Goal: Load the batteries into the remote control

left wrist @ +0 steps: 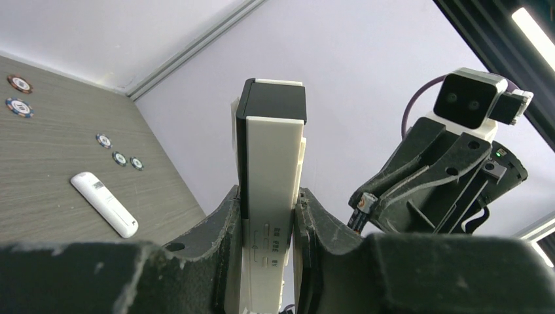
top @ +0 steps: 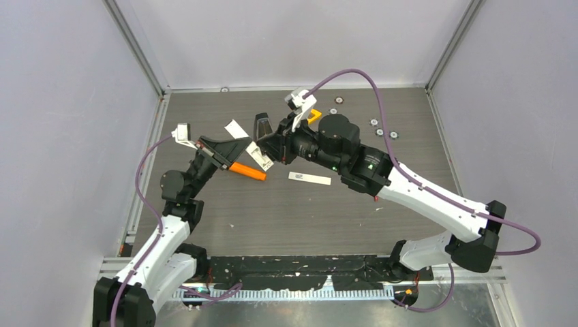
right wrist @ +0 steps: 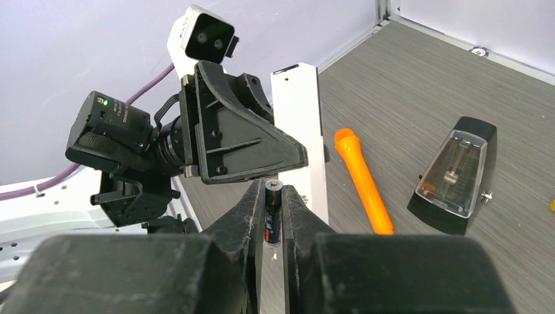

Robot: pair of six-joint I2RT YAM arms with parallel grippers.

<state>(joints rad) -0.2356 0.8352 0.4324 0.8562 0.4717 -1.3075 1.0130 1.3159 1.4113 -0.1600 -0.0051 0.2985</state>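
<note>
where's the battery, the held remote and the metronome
battery (right wrist: pixel 272 222): right wrist view, its dark body
held remote (left wrist: pixel 273 163): left wrist view, its white face
metronome (right wrist: pixel 451 171): right wrist view, its clear front cover

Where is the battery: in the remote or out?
Out. The right gripper pinches the battery, clear of the remote clamped in the left gripper.

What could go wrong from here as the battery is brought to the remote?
The battery sits in just the tips of the right gripper; pressing it against the remote could tilt it or pop it out.
The left gripper holds the remote in mid-air, much of it past the fingers, so a push may swing it.
</note>
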